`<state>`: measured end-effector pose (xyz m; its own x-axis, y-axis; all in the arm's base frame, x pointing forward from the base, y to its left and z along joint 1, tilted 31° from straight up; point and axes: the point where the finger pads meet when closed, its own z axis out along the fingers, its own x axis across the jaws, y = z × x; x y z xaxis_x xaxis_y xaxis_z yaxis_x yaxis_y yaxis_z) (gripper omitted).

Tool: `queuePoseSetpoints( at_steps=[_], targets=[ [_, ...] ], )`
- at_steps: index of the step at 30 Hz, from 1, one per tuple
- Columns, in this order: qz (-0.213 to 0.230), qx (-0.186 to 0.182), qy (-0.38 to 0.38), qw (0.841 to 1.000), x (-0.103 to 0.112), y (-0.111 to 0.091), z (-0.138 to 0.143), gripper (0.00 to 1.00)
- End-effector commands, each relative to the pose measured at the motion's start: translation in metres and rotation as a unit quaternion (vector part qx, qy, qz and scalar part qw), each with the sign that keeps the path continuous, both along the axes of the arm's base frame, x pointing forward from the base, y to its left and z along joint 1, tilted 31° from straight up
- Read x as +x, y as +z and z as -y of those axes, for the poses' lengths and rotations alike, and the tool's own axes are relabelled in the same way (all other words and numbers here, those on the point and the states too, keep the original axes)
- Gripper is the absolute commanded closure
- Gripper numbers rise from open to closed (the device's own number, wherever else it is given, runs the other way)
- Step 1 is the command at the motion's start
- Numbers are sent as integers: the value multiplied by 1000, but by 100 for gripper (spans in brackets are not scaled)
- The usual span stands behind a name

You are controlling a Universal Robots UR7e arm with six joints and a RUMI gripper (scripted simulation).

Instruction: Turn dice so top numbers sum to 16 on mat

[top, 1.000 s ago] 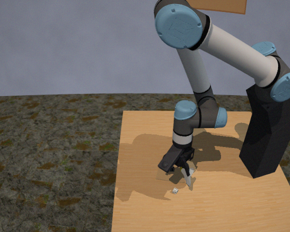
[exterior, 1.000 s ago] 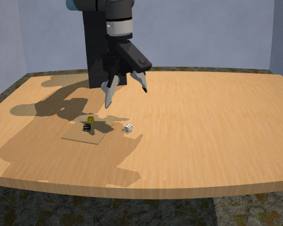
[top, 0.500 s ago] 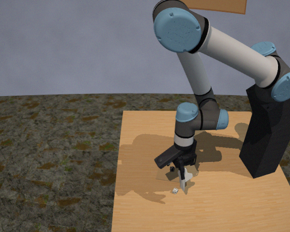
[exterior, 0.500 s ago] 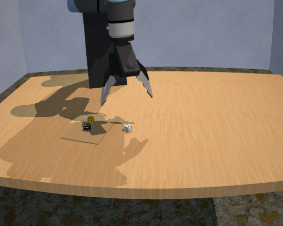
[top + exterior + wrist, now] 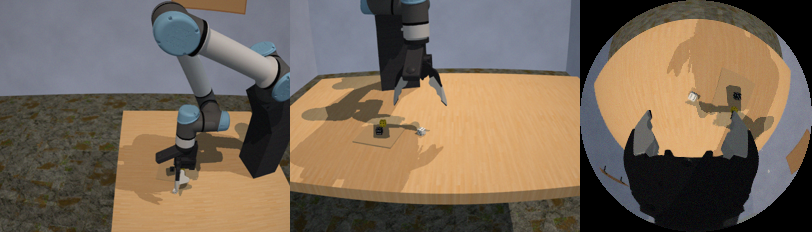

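A white die (image 5: 174, 191) (image 5: 421, 131) (image 5: 693, 96) sits on the table beside the mat (image 5: 386, 143) (image 5: 726, 80). A black die (image 5: 172, 169) (image 5: 379, 130) (image 5: 737, 96) sits on the mat. A yellow die (image 5: 183, 169) (image 5: 382, 123) (image 5: 734, 109) is close behind the black one in the exterior view, near the mat's far edge; whether it is fully on the mat is unclear. My gripper (image 5: 420, 104) (image 5: 691, 110) is open and empty, above the table near the white die. In the top view a finger partly covers the white die. Top numbers are too small to read surely.
The wooden table (image 5: 212, 212) (image 5: 490, 150) (image 5: 635, 75) carries the arm's dark pedestal (image 5: 262, 140) (image 5: 390, 50) at its back in the exterior view. The arm's shadow falls over the mat and the black and yellow dice.
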<state>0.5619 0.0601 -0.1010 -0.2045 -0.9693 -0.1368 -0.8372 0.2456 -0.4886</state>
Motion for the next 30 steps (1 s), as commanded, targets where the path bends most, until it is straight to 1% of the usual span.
queuePoseSetpoints(
  at_steps=[1,4,6,11,17,21,30],
  targets=[
    [0,33,-62,998,-1,-2,0,0],
    [0,52,-93,994,-1,-4,1,0],
    [0,52,-93,994,-1,-4,1,0],
    [-1,76,-135,988,-2,-6,1,0],
    [-1,97,-170,981,-3,-8,1,0],
    [-1,106,-185,977,-4,-8,1,0],
    [-2,113,-197,974,-4,-9,1,0]
  ],
)
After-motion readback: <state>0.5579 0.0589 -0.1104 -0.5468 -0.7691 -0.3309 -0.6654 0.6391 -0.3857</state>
